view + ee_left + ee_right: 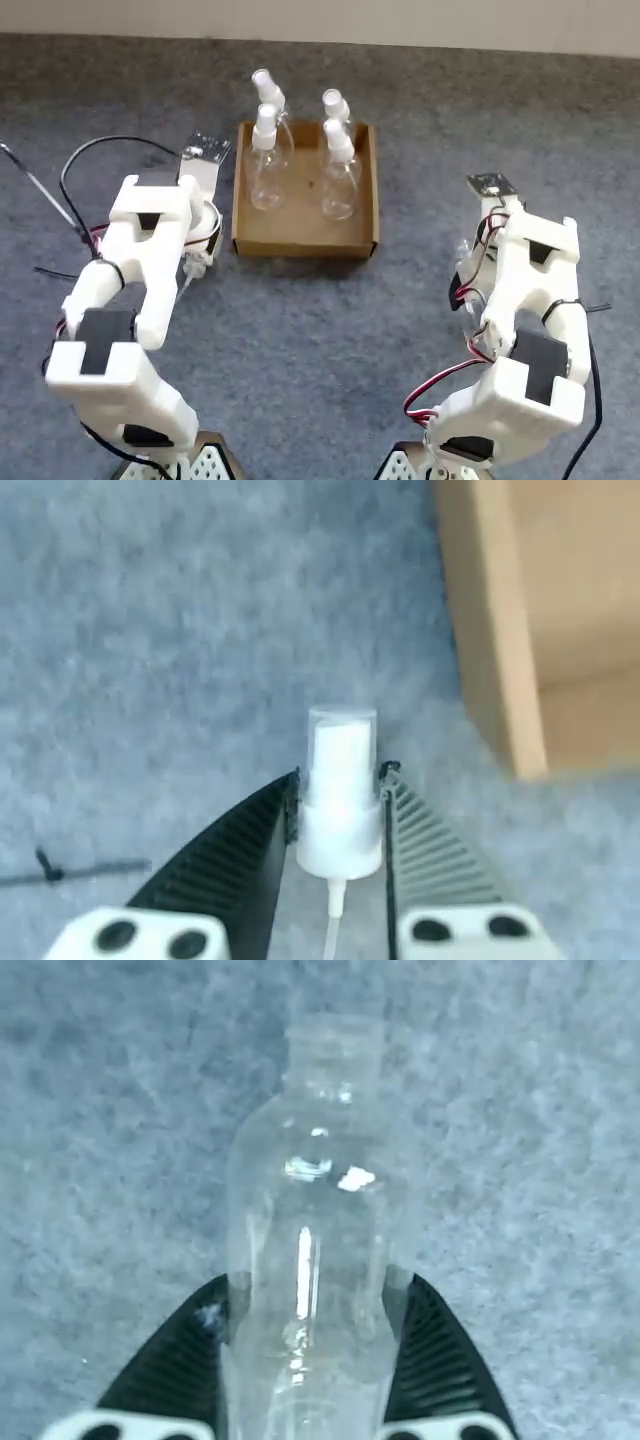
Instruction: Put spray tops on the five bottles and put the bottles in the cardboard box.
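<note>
Robotics lab bench: grey carpeted table (320, 330), two white arms (150, 250), loose black cable (115, 138).

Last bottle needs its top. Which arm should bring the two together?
Left, probably. The left gripper is shut on the spray top, ready to carry across, while the right gripper holds the uncapped bottle, its neck open.

The spray top (340, 800) is white; the bottle (310, 1210) is clear and colourless. The cardboard box (300, 246) is plain tan, the table (450, 110) mottled blue-grey. The left gripper (340, 773) and right gripper (317, 1280) are black and ribbed.
</note>
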Robot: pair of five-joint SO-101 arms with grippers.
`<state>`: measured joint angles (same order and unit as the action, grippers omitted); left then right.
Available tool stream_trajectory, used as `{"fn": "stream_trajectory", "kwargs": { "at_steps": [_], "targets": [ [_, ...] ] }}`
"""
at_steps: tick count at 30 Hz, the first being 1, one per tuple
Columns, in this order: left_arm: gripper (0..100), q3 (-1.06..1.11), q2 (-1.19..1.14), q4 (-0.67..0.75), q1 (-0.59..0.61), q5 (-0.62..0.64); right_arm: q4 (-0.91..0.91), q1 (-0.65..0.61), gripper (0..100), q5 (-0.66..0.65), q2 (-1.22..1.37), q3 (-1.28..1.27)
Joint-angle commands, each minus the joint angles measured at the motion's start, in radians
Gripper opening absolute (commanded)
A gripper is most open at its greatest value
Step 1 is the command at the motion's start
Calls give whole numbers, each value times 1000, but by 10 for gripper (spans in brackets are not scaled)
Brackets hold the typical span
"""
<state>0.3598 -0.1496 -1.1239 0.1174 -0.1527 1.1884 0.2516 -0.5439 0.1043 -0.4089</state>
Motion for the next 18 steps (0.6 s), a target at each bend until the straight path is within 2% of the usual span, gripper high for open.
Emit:
{"fn": "stream_trajectory", "kwargs": {
  "at_steps": [1,5,9,18],
  "targets": [
    [34,107,177,-21,18,3,12,13,14,-9,-12,-1],
    [36,259,298,98,13,23,12,13,91,-6,-12,-1],
    [38,320,334,163,15,43,12,12,149,-6,-12,4],
    [38,398,334,247,13,41,21,10,157,-14,-8,7]
  ]
}}
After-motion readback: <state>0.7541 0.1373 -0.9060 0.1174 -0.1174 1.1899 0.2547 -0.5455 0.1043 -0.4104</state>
